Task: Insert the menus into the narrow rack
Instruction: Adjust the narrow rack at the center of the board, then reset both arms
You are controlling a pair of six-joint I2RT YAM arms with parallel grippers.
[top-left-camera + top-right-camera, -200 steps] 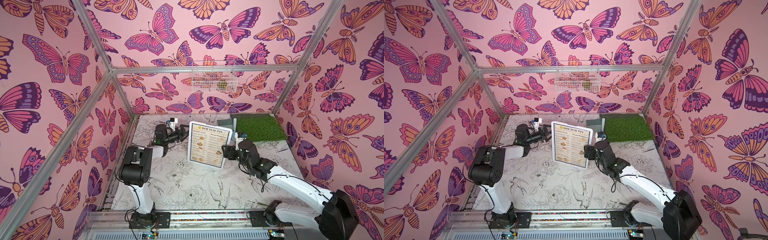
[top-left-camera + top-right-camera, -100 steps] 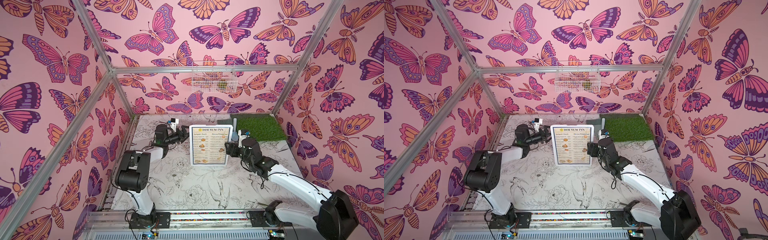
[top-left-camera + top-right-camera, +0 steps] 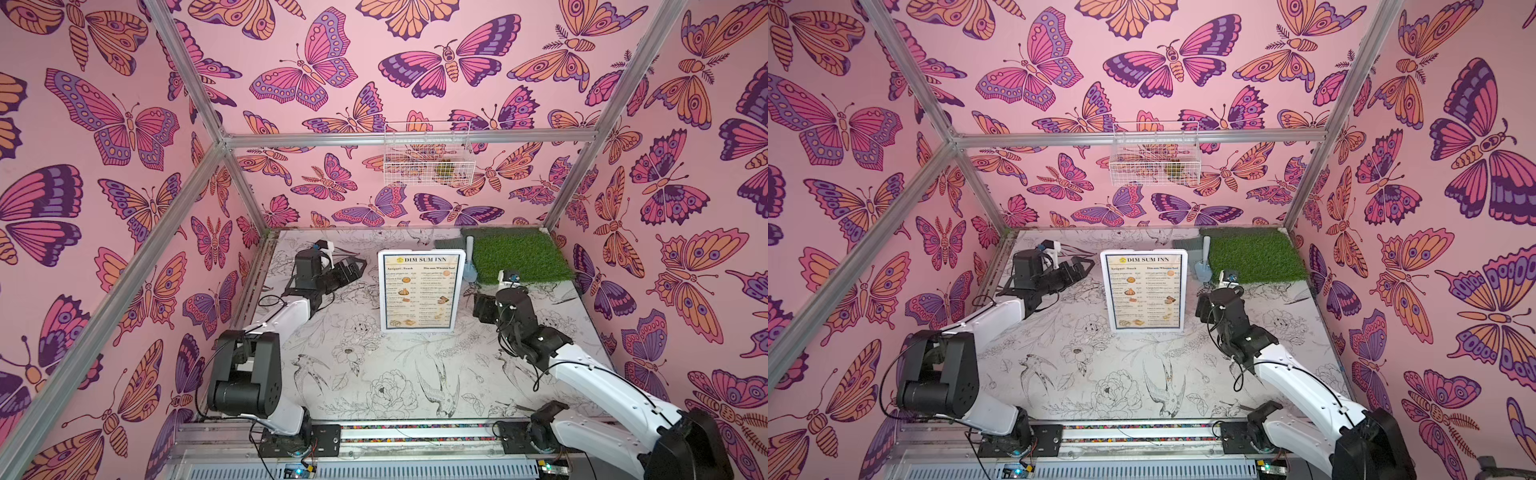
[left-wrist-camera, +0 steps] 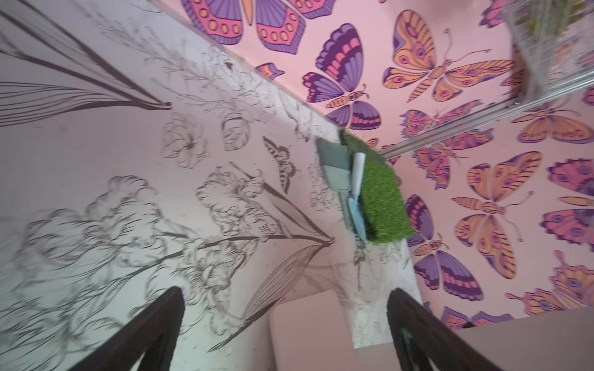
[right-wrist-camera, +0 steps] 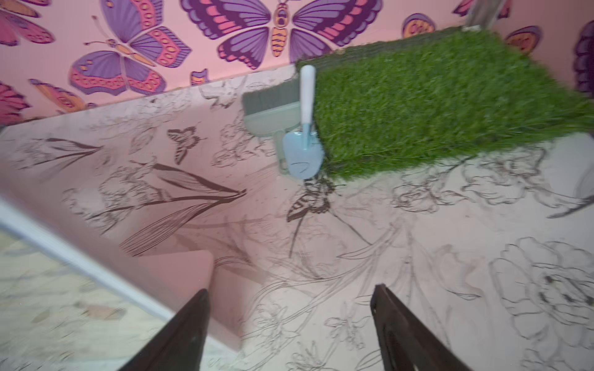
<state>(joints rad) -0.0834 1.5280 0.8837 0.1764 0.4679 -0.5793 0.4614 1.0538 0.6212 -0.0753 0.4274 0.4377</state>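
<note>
Since a second ago: narrow rack has swung from skewed to square-on, and the right gripper has come off its edge. Rack stands upright mid-table with the menu showing inside its white frame.

Right gripper: jaws spread, nothing between them but table; apart from the rack's right side.

Left gripper: jaws wide, empty, just beside the rack's left edge with a small gap in both top views.

Behind the rack on the right: grass mat, blue trowel at its edge, grey brush. Wire basket on the back wall.
</note>
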